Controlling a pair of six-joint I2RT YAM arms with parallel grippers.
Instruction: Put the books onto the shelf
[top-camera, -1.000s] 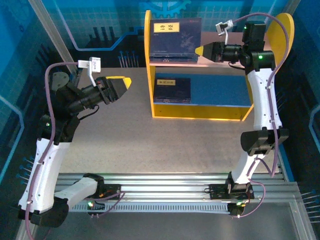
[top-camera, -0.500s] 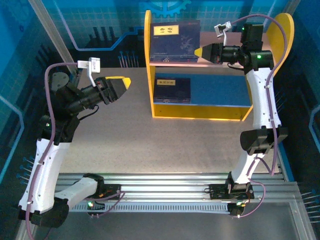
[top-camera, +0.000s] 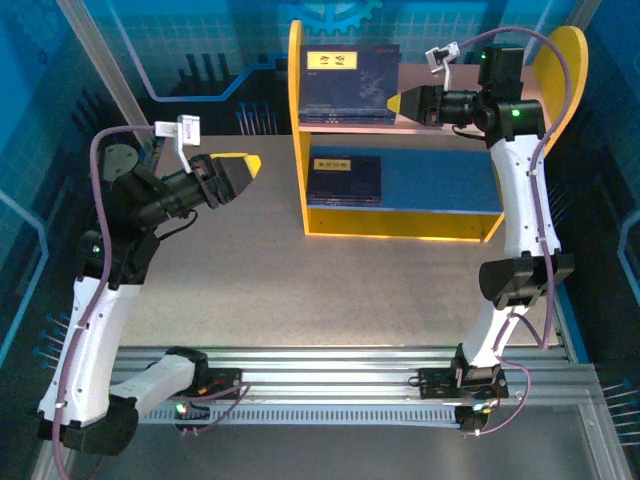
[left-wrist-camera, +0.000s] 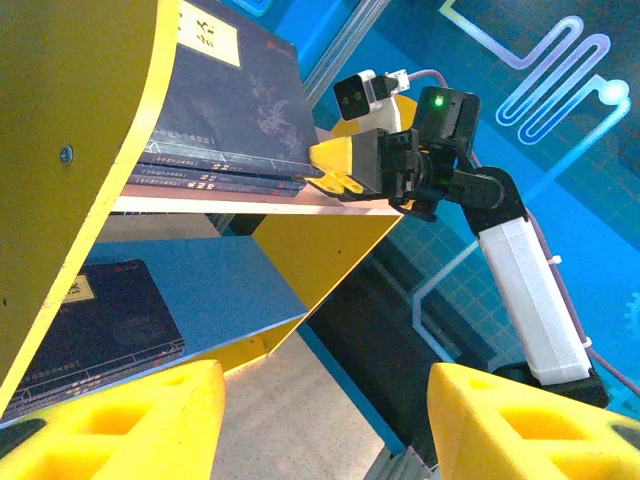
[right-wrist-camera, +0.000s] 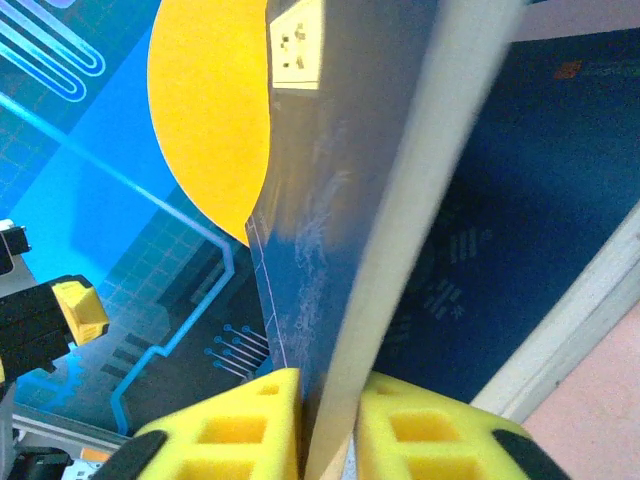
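Observation:
The shelf stands at the back of the table. On its pinkish top board lies a stack of navy books, seen from the side in the left wrist view. My right gripper is at the stack's right edge, opening around the top book, whose edge runs between the yellow pads, slightly raised over the book beneath. More books lie on the blue lower board. My left gripper hovers left of the shelf, open, with nothing between its fingers.
The shelf's right yellow side panel rises just behind my right arm. Bare grey tabletop stretches between the shelf and the arm bases. Blue walls close in the back and both sides.
The top book has come down flatter onto the stack and shifted slightly left with the right gripper. The left arm has not moved.

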